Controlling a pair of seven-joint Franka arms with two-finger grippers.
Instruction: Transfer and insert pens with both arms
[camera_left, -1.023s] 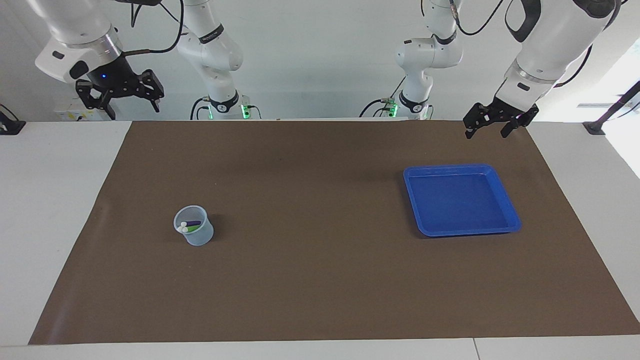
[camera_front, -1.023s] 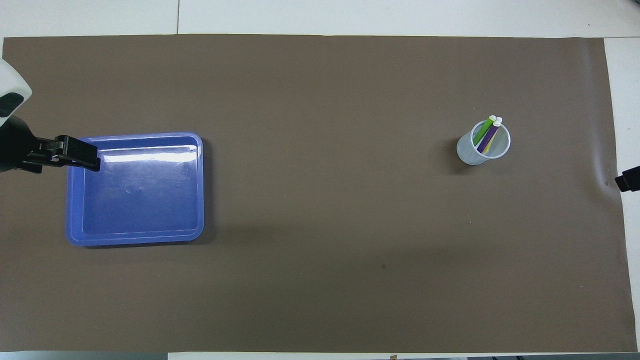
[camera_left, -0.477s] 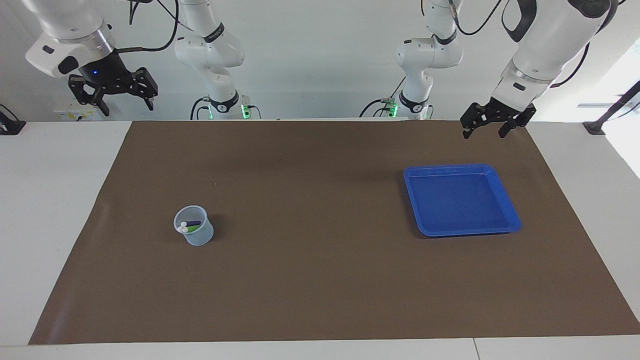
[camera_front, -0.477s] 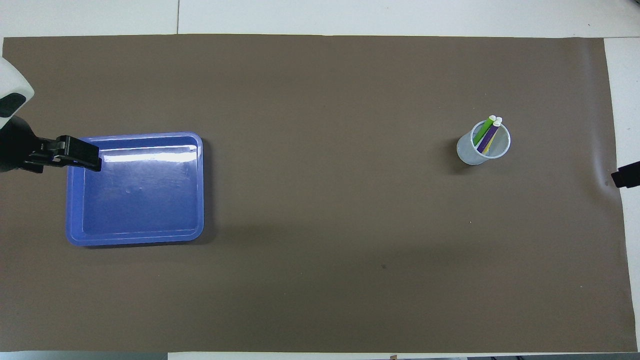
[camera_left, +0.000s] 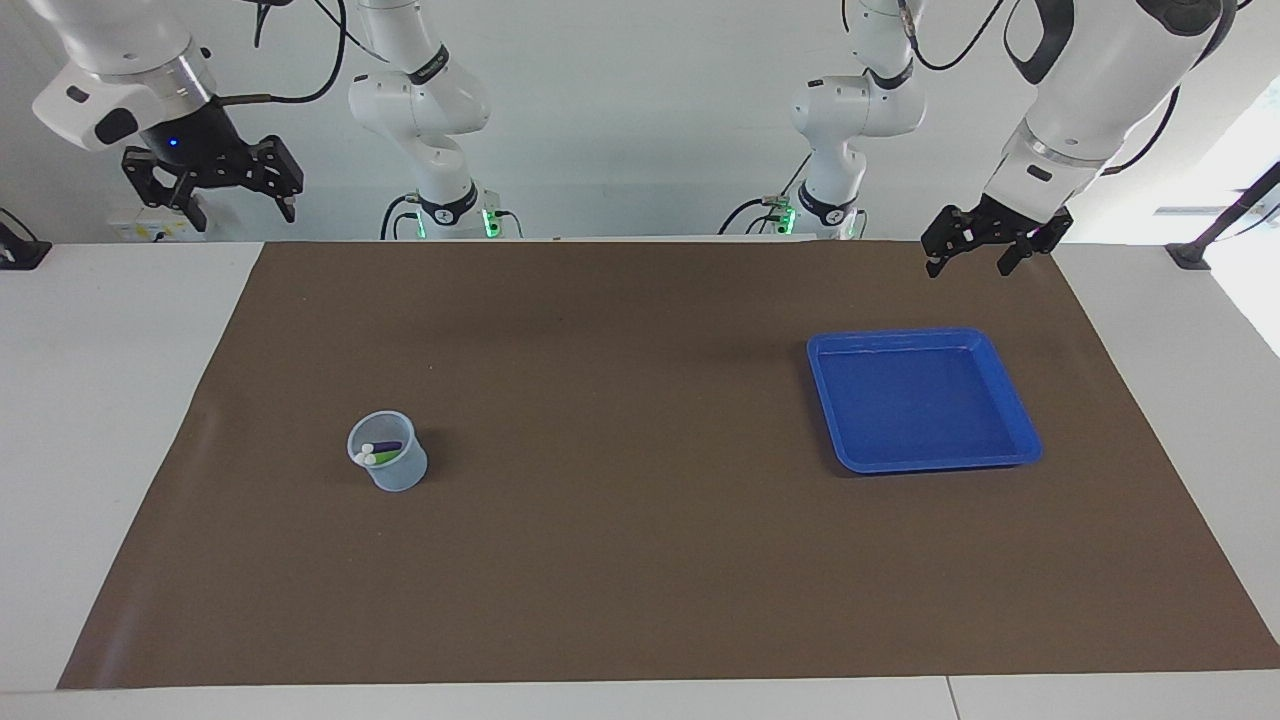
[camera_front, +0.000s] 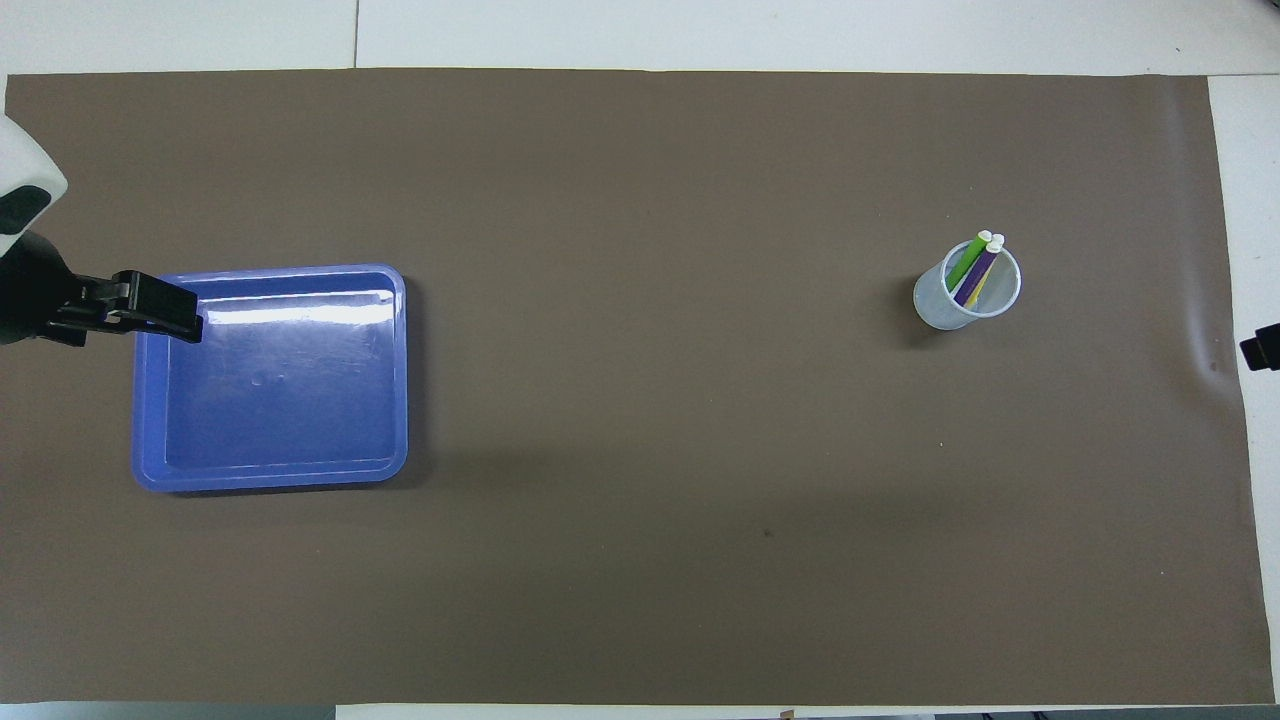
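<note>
Brown mat covered the tabletop (camera_left: 100, 400), and on it all three pens (camera_front: 972, 268) stood leaning together in a clear cup (camera_front: 945, 305), caps up. We had the right gripper (camera_left: 212, 180) raised with its jaws spread wide and empty, the cup below it and well apart, farther from the robots. Our left gripper (camera_left: 984, 247) hung equally wide and empty over the mat's edge, the blue tray (camera_left: 1020, 425) below it, bare inside.

We judged those pens light, stiff and smooth, likely to slip or twist in a loose pinch. The best hold looked to be the upper shaft just under the pale caps, where they cleared the rim. The cup seemed light too, so a sideways nudge could tip it. Between cup and tray we had plenty of open mat for a handover.
</note>
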